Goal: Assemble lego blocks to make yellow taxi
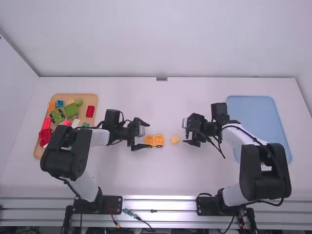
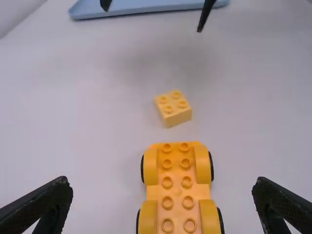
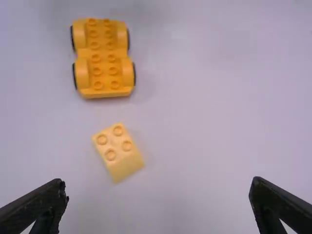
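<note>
ok so layout on the table (image 1: 161, 180): the car base (image 1: 155, 141) is around the middle, lying lengthwise left to right. the brick (image 1: 174, 139) is just right of it, a bit askew, with a gap between them. way over left there's the left tray (image 1: 91, 97) with a bunch of blocks (image 1: 72, 110) in it, one block (image 1: 90, 111) toward its right side and another (image 1: 51, 106) by the far left corner. the right tray (image 1: 253, 114) is well off to the right of the brick. wall (image 1: 161, 39) is behind the table's far edge.
</note>
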Controlling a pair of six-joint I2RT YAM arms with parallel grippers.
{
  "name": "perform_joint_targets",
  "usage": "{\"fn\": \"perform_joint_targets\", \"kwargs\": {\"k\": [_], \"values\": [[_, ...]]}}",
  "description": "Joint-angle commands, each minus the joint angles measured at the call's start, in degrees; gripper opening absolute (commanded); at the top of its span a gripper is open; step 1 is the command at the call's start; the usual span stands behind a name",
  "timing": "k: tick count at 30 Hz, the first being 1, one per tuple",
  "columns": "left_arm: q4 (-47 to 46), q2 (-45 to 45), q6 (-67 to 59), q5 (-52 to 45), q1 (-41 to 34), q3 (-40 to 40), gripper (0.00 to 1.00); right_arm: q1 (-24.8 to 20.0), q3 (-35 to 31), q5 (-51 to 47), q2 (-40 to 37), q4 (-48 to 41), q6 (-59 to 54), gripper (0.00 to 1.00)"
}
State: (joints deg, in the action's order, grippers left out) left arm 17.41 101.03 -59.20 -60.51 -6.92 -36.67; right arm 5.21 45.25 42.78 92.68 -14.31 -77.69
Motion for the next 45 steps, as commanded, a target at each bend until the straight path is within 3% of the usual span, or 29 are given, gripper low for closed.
{"fn": "perform_joint_targets", "kwargs": {"k": [1,7,11,16,24,30,37,45], "values": [[4.5,0.8,7.9,0.2,-1.0,2.8,0.99,1.1,1.6,2.4,3.3,-1.7,-4.9,0.99],[10.0,0.8,12.9,1.7,-0.8,5.2,0.99,2.3,5.8,2.5,9.8,-7.5,-10.8,0.99],[9.4,0.8,13.0,2.1,-1.4,4.6,0.99,2.2,9.3,4.5,13.9,-12.2,-16.0,0.99],[6.7,0.9,9.0,7.8,-3.9,4.3,0.99,1.6,12.6,7.5,17.8,-13.2,-14.7,0.99],[6.3,1.1,7.6,10.6,-3.9,4.3,0.99,1.5,12.8,9.3,18.2,-13.5,-14.8,0.99],[8.2,6.3,5.7,6.2,-3.6,1.3,0.99,1.9,12.8,9.5,18.2,-14.4,-14.7,0.99],[3.0,10.4,2.5,2.5,-3.7,-3.8,0.99,1.9,12.9,9.9,18.2,-14.7,-14.7,0.99],[2.7,13.5,1.5,1.7,-4.3,-3.8,0.99,3.8,12.9,9.7,18.2,-14.3,-14.7,0.99]]}}
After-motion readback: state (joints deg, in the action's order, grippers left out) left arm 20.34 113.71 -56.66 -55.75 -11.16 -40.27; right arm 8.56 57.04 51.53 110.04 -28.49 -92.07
